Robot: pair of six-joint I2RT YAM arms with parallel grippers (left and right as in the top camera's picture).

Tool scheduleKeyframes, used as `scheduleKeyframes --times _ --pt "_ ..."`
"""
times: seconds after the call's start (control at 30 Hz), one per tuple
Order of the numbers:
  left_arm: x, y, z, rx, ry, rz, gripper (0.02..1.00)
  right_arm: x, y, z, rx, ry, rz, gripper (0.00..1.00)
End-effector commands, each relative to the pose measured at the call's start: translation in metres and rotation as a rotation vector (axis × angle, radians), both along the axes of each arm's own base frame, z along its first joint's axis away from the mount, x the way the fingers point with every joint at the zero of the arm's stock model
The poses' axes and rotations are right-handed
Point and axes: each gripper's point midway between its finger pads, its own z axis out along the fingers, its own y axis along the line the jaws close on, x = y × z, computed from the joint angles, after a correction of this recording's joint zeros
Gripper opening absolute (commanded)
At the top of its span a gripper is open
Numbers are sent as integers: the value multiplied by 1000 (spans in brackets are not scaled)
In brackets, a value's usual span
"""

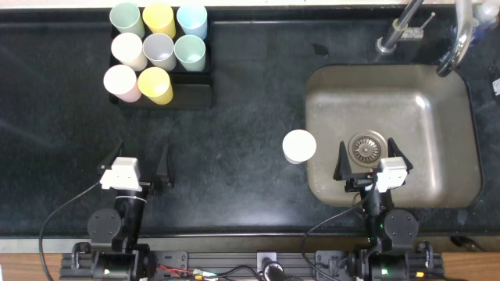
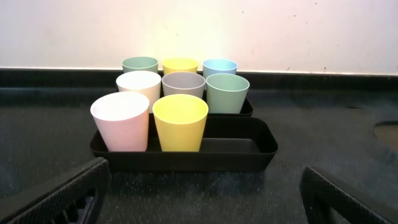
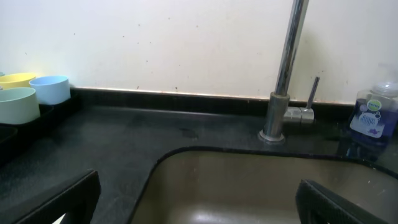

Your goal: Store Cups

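A black tray (image 1: 195, 95) at the back left of the dark countertop holds several pastel cups (image 1: 158, 51) in three rows; the right end of its nearest row is empty (image 2: 249, 142). A single white cup (image 1: 298, 146) stands on the counter beside the sink's left rim. My left gripper (image 1: 141, 160) is open near the front edge, facing the tray (image 2: 217, 163) and its pink cup (image 2: 121, 121) and yellow cup (image 2: 180, 121), holding nothing. My right gripper (image 1: 369, 156) is open over the sink's front part, just right of the white cup, also holding nothing (image 3: 199, 202).
A steel sink (image 1: 391, 101) with a drain (image 1: 367, 146) takes up the right side. A faucet (image 3: 285, 74) stands behind it and a blue soap bottle (image 3: 372, 115) at the far right. A wall runs behind the counter. Open counter lies between tray and sink.
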Motion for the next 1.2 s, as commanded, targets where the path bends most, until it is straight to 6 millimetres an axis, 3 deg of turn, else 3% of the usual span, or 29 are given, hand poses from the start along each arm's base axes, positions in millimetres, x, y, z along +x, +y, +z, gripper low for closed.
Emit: scheduleKeyframes --times 0.03,0.37,1.2 --pt "0 -2 0 -2 -11 -11 1000 0 0 -3 3 -3 1 993" --pt "-1 -6 -6 0 15 -24 1000 0 0 -3 3 -2 1 993" --pt "0 12 -7 0 18 53 1000 0 0 -3 3 -3 1 996"
